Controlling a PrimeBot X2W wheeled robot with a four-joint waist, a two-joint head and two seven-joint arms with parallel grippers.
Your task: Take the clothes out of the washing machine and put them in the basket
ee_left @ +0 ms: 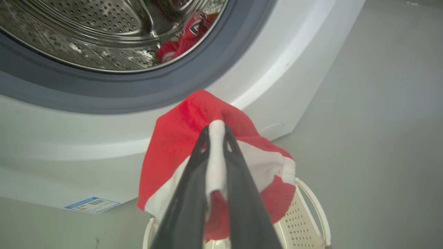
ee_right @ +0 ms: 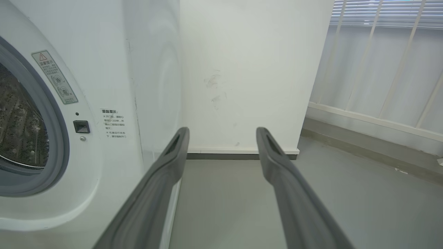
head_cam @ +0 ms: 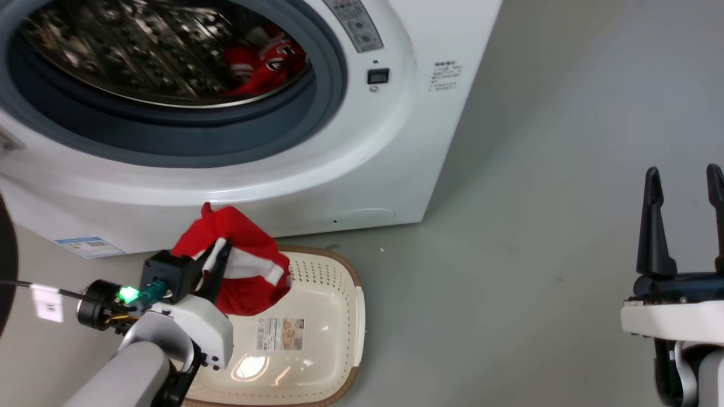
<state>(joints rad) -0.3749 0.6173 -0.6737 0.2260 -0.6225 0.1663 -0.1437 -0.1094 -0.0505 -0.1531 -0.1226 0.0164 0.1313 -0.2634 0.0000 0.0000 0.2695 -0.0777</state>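
Red cloth with white trim, 1 bunched jersey (head_cam: 249,285), is clamped between the jaws of the left gripper (ee_left: 216,131), the 2 dark fingers pressed together on a fold of the white stripe. It hangs over the end of the basket (head_cam: 339,345) nearest the washing machine (head_cam: 396,141), just in front of the machine's lower panel. I judge this to be the drop-off step. The next move calls for shifting a little further over the basket's middle and parting the jaws, so the cloth falls inside rather than draping on the rim, and then going back to the drum (ee_left: 104,31), where more red clothes (head_cam: 266,62) lie at its right side. The right gripper (head_cam: 684,172) is idle, jaws apart and holding nothing, well off to the right above the grey floor (head_cam: 537,254). Whether the jersey's lower edge touches the basket bottom cannot be told. The left arm and the picture's edge cut off the basket's near end, the drum's upper part is out of frame, and the garments inside cannot be counted.
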